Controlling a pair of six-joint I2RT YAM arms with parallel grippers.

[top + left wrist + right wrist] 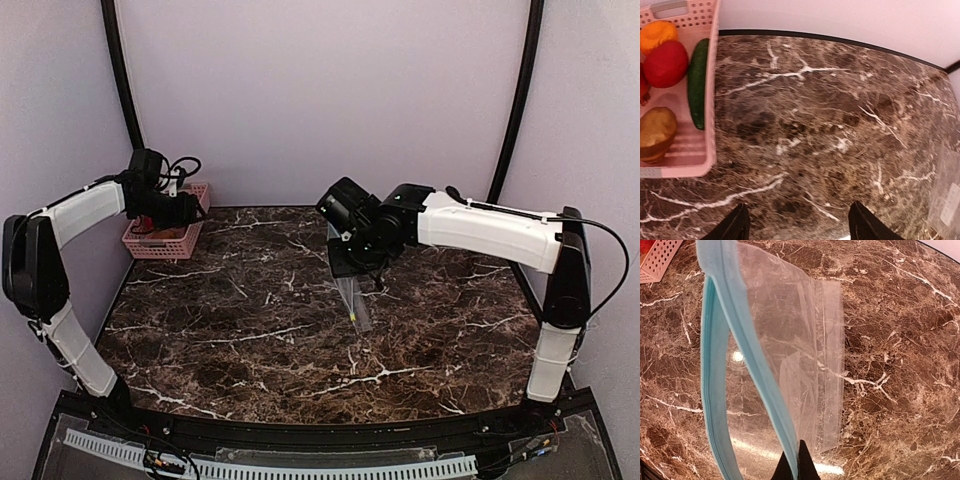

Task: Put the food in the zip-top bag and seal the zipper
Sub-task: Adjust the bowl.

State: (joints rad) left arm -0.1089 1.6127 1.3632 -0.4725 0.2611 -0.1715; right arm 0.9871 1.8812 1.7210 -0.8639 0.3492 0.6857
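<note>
Bag (790, 350), clear plastic, is pinched at its teal zipper (747, 340) by the right gripper (796, 466), whose fingers are closed tight on the strip. The bag reaches away from the fingertips toward the table, and the two zipper halves bow apart, so the mouth gapes. Whether its far end touches the table cannot be told.

The left gripper (798, 222) is held over bare table (830, 125) with its fingers spread and nothing between them. Ahead of it and to its left sits a pink basket (711, 105) with a red fruit (665, 64), a brown piece (655, 131), an orange fruit (657, 35) and a cucumber (697, 82).

The table is dark brown marble-look with white veins. Pale lilac walls (320, 100) close it in, with black poles (120, 80) at the corners.

A small white label (951, 210) shows on the bag at the far right of the left gripper; its print is too small to read.
</note>
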